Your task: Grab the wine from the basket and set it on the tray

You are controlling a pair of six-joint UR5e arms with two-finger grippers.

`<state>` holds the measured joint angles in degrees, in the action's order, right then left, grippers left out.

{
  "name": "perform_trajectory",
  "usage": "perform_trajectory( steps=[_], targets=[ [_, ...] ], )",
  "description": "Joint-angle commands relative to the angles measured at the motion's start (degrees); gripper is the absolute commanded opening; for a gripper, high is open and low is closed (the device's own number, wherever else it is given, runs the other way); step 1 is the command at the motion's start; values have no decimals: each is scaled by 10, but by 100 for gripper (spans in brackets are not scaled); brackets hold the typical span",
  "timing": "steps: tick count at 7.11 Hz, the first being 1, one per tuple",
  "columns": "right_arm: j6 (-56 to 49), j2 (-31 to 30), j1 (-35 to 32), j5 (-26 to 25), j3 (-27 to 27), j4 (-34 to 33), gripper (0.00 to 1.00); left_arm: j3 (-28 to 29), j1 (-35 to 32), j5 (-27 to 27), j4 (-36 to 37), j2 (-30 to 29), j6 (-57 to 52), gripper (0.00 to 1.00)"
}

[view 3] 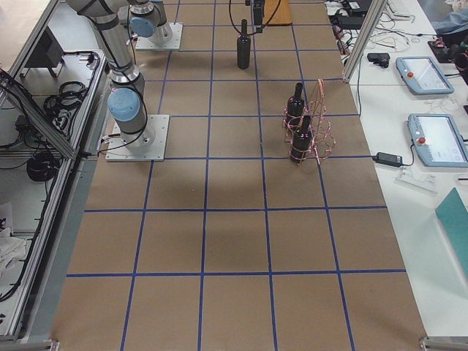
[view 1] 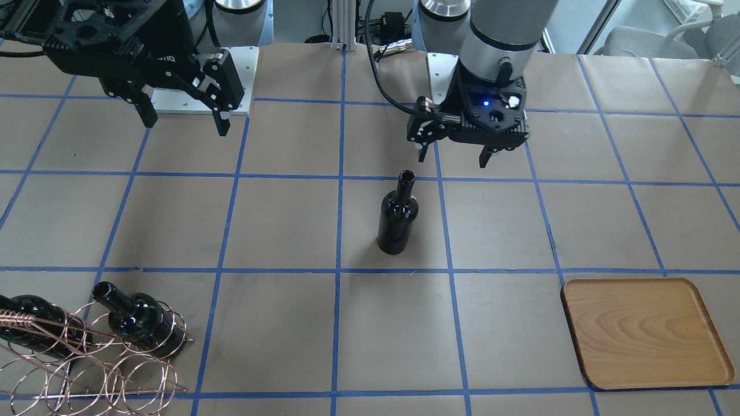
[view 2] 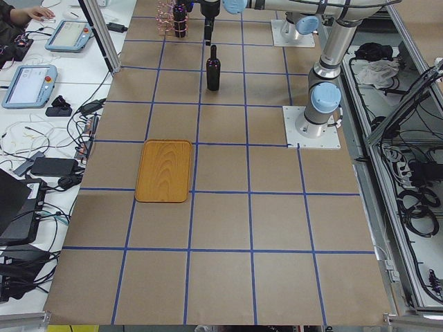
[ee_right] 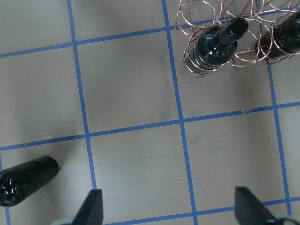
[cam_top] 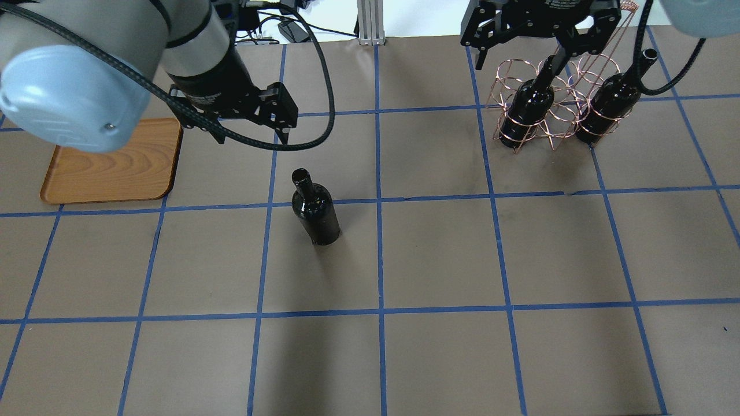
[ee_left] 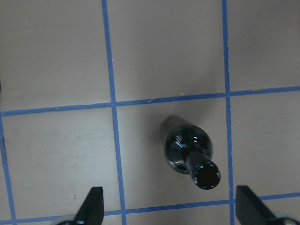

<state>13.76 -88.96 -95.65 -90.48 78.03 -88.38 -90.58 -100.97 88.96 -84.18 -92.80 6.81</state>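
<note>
One wine bottle [view 1: 398, 219] stands upright alone on the table's middle; it also shows in the overhead view [cam_top: 316, 211]. My left gripper [view 1: 454, 156] hangs open and empty above it, a little toward the robot. In the left wrist view the bottle [ee_left: 190, 150] lies between and ahead of the open fingers [ee_left: 91, 208]. The copper wire basket [cam_top: 555, 115] holds two more bottles [cam_top: 523, 112] [cam_top: 613, 101]. My right gripper [cam_top: 519, 62] is open and empty, high over bare table, on the robot's side of the basket. The wooden tray [cam_top: 115, 167] lies bare at the left.
The table is brown paper with a blue tape grid [view 1: 341, 271]. The arms' base plates [view 1: 237, 75] sit at the robot's edge. The right wrist view shows the basket [ee_right: 187, 54] at the top and the free bottle [ee_right: 23, 180] at the lower left.
</note>
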Motion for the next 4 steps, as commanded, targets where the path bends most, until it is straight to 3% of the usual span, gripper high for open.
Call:
perform_trajectory(
  steps=[1, 2, 4],
  targets=[
    [-2, -26, 5, -1, 34, -73, 100, -42, -28, -2, 47, -13, 20, 100],
    [-1, -25, 5, 3, 39, -116, 100, -57, -28, -2, 66, -24, 15, 100],
    [-5, -27, 6, -3, 73, -116, 100, -61, -28, -1, 66, -37, 14, 97]
  ],
)
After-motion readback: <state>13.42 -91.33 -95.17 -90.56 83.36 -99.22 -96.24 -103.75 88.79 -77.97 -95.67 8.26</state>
